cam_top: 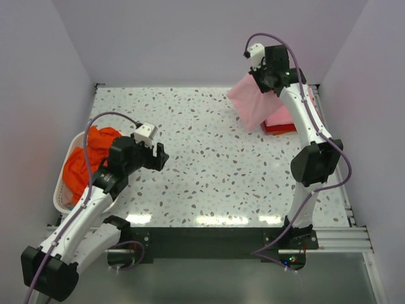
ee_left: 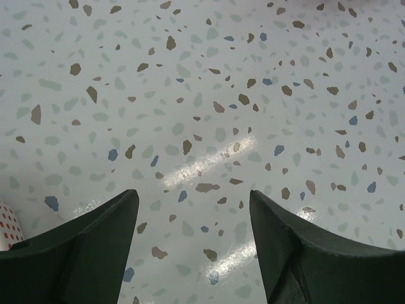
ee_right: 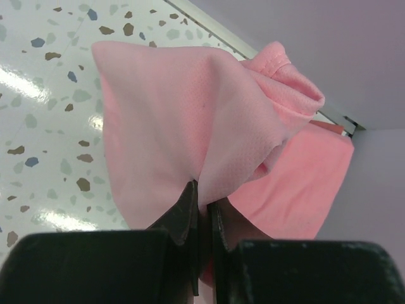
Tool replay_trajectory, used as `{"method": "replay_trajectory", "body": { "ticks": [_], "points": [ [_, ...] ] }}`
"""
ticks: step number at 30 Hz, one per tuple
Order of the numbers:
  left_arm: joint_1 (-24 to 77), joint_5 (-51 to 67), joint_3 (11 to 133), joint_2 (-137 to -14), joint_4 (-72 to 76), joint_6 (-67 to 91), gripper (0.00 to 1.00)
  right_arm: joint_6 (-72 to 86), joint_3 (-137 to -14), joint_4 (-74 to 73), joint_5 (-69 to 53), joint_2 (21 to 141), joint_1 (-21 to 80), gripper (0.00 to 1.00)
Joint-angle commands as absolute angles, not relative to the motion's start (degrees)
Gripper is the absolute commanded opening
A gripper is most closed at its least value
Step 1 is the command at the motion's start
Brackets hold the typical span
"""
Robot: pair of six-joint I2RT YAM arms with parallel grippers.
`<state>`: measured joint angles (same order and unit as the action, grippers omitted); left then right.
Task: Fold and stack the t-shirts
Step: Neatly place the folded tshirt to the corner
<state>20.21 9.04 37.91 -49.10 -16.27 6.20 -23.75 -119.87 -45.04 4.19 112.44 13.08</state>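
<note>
**A:** Where is the light pink t-shirt [cam_top: 252, 104]?

**B:** At the far right corner of the terrazzo table [cam_top: 209, 171], lifted off it. The right gripper [ee_right: 202, 197] has its two fingers pinched tight on a fold of the cloth, and the rest hangs down in a loose bunch, with a hemmed edge curling over at the top right in the wrist view.

**A:** Anything under it?

**B:** A folded red t-shirt [cam_top: 285, 130] lies flat by the right edge, with a flat pink layer on top of it. I cannot tell whether that layer belongs to the hanging shirt.

**A:** And the left side?

**B:** The left gripper [ee_left: 193, 196] is over the near left part of the table with its fingers spread wide apart. Between them there is only speckled tabletop, and they touch nothing.

**A:** The orange one?

**B:** The orange t-shirt [cam_top: 88, 158] is crumpled in the white laundry basket [cam_top: 61, 199] at the left edge, heaped above its rim, just behind the left arm.
</note>
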Motion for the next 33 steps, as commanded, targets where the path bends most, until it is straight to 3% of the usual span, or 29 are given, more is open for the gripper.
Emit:
{"method": "replay_trajectory", "body": {
  "ticks": [1,21,33],
  "points": [
    [19.69,7.3,38.58,-47.55,-14.59,4.39,0.76,-25.84,-125.33,-46.14,7.29,112.15,12.22,0.0],
    [19.69,6.59,38.58,-47.28,-14.94,4.04,0.75,-26.19,-126.3,-48.78,1.76,108.46,3.87,0.0],
    [19.69,6.5,38.41,-47.64,-15.03,3.87,0.75,-26.45,-129.72,-47.99,0.18,114.25,-1.93,0.0]
  ]
}}
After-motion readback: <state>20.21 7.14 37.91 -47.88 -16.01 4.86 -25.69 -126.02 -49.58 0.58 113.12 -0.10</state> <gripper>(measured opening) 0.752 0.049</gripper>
